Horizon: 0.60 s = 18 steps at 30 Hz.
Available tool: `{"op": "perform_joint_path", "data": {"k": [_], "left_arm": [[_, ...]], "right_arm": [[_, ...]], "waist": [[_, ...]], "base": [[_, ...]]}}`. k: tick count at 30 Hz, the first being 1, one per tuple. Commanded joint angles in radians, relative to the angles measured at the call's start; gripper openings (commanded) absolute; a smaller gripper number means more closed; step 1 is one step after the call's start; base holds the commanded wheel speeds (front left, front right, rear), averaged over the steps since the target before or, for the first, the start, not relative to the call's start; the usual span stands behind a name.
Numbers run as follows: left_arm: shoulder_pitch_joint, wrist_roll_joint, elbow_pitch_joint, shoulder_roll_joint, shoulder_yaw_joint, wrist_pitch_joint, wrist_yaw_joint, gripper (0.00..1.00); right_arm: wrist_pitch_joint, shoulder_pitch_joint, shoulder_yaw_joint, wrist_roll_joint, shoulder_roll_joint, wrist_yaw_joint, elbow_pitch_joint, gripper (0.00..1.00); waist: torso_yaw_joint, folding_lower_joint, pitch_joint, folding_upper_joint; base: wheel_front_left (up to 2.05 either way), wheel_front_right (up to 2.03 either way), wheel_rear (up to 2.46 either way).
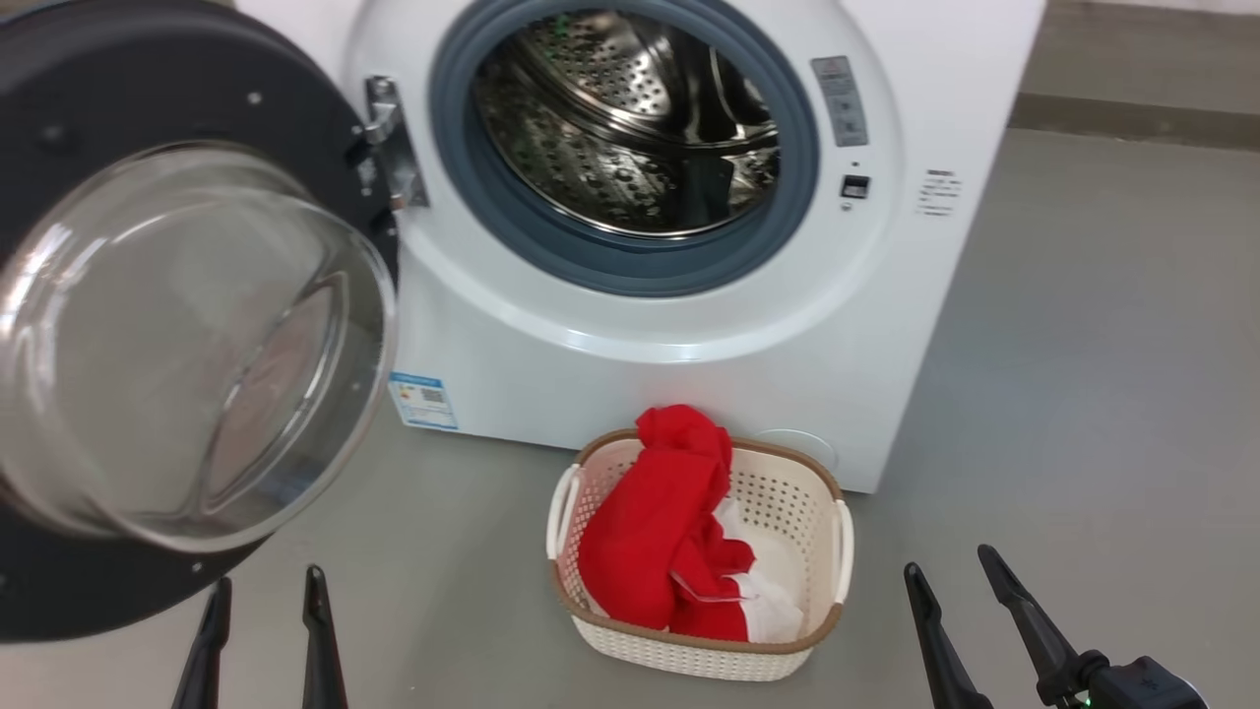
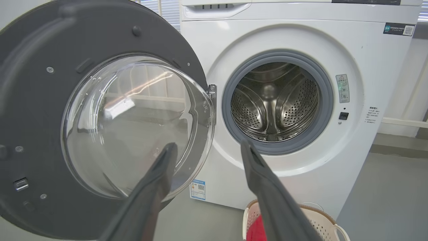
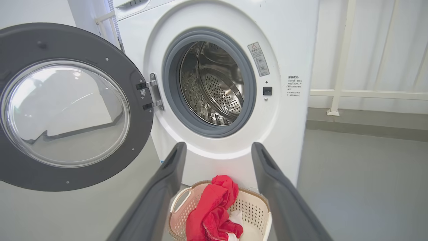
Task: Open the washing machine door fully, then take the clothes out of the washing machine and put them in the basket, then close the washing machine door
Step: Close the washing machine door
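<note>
The white washing machine [image 1: 630,345] stands ahead, its steel drum [image 1: 630,118] bare inside. Its door [image 1: 187,345] hangs wide open to the left, glass bowl bulging toward me. On the floor in front sits the basket [image 1: 787,512] with the red and white clothes [image 1: 660,532] piled inside. My left gripper [image 1: 264,581] is open at the lower left, just below the door's rim, holding nothing. My right gripper [image 1: 953,563] is open at the lower right, right of the basket, also holding nothing. The left wrist view has the door [image 2: 33,117] close ahead; the right wrist view looks over the basket [image 3: 257,211] and clothes [image 3: 210,214].
Grey floor [image 1: 1083,394] stretches to the right of the machine. A pale wall with a white rail [image 3: 367,93] runs behind it. The open door juts out over the floor at the left.
</note>
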Motion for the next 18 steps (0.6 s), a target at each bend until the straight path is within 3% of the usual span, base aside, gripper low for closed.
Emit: {"op": "perform_joint_path", "data": {"k": [1,12,13,15,18], "left_arm": [[-0.019,0.011,-0.031,0.012,0.037,0.002,0.011,1.00],[-0.007,0.014,-0.045,0.023,0.052,0.005,0.029,1.00],[-0.007,0.014,-0.045,0.023,0.053,0.005,0.030,0.92],[-0.007,0.012,-0.049,0.022,0.057,-0.002,0.034,0.00],[-0.010,0.003,-0.059,0.018,0.067,-0.019,0.035,0.00]], "right_arm": [[0.000,-0.016,0.029,-0.001,-0.006,0.002,-0.025,1.00],[0.001,-0.008,0.034,0.005,-0.006,0.002,-0.024,1.00],[0.001,-0.008,0.035,0.005,-0.006,0.002,-0.024,1.00],[0.002,-0.008,0.037,0.005,-0.006,0.002,-0.024,1.00],[0.004,-0.007,0.040,0.004,-0.006,0.002,-0.024,1.00]], "waist": [[0.044,0.0000,-0.013,0.0000],[0.100,0.0000,-0.025,0.0000],[0.101,0.0000,-0.025,0.0000],[0.101,0.0000,-0.025,0.0000],[0.099,0.0000,-0.025,0.0000]], "base": [[0.00,0.00,0.00],[0.00,0.00,0.00],[0.00,0.00,0.00],[0.00,0.00,0.00],[0.00,0.00,0.00]]}}
